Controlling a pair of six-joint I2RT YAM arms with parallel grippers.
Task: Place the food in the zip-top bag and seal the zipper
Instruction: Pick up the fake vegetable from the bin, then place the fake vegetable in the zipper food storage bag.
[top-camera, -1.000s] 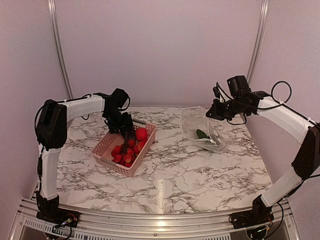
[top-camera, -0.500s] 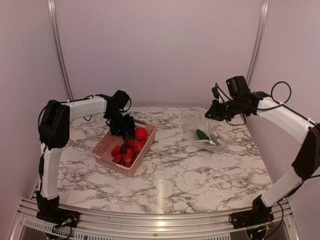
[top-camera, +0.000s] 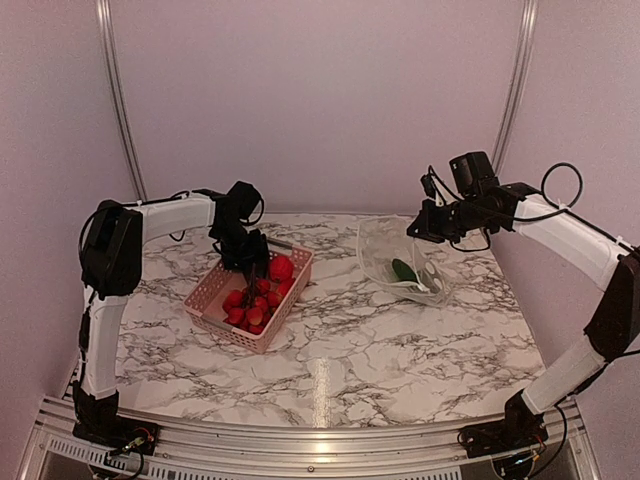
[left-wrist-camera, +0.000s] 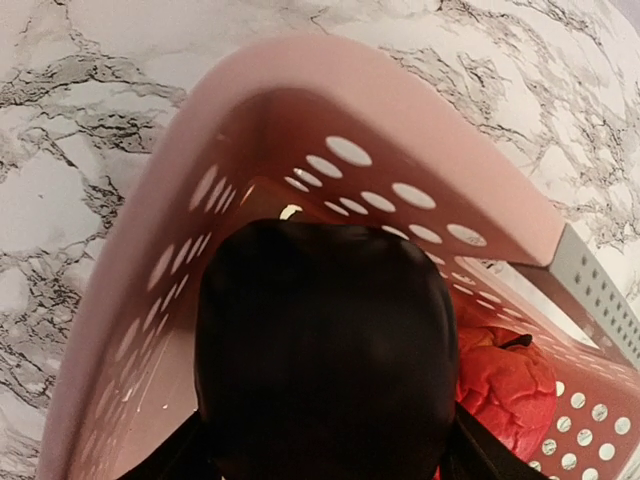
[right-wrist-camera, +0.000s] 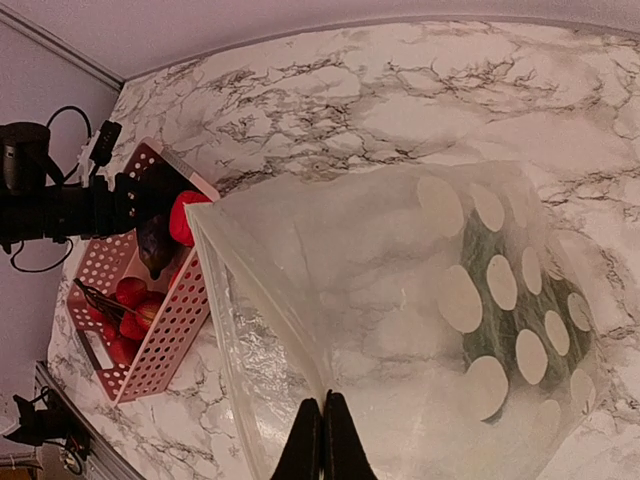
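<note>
So the count: two arms, one basket, one bag. The pink plastic lattice basket (top-camera: 210, 292) sat on the left half of the marble-patterned desk (top-camera: 350, 350), closer to the far edge. The left gripper (top-camera: 247, 262) was down at the basket's far end with its fingers spread wide on either side of the one dark purple toy eggplant (left-wrist-camera: 320, 350). From the wrist view they looked snug against it, so I'd call that a grip. Right beside it was one round red toy tomato (top-camera: 282, 267). There was also a heap of small red strawberry-like pieces (top-camera: 250, 305) at the near end. I'd say roughly half a dozen, but they overlapped too much for a firm count.

Over by the far right corner of the desk was the clear floppy plastic bag with white dots (right-wrist-camera: 350, 300). The right gripper (right-wrist-camera: 322, 415) had its fingers pressed together, pinching the bag's mouth edge and holding it up. The thin whitish zipper strip (right-wrist-camera: 218, 300) ran along that edge, and the mouth was open, not sealed. I could see one green piece (top-camera: 404, 269) inside the bag.
</note>
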